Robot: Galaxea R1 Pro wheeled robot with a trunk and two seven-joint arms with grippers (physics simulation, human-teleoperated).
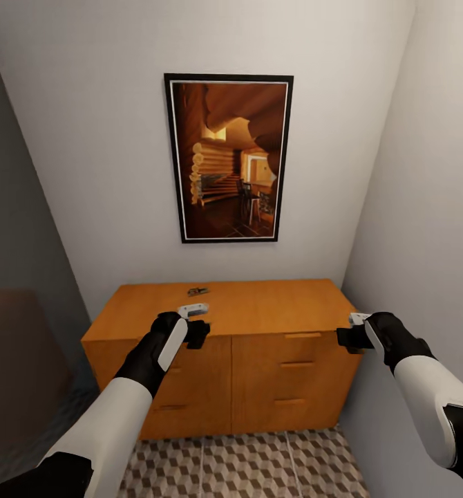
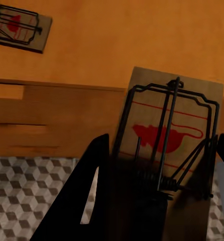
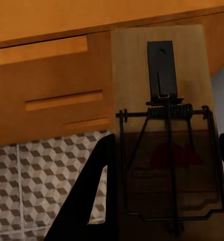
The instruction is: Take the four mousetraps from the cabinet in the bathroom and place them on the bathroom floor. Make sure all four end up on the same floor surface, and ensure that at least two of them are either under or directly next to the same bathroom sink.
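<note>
Left gripper point(image 1: 198, 333): pinching a mousetrap point(image 2: 170, 150), held out over the cabinet's point(image 1: 259, 308) front edge, seemingly lifted clear for carrying off.

Right gripper point(image 1: 347, 337): pinching a second trap point(image 3: 164, 125) beside the cabinet's right corner, above the tiled floor point(image 1: 259, 463).

Traps in hand: flat tan boards, black spring bar and coil, red printed mark; each sits between dark fingers, with the wire frame facing the wrist camera.

Third trap point(image 1: 197, 291): lies flat on the cabinet top near the back wall, apart from both grippers, not yet collected.

Fourth trap: whereabouts cannot be told.

Cabinet: orange-brown, drawers shut, under a framed picture point(image 1: 228, 158).
</note>
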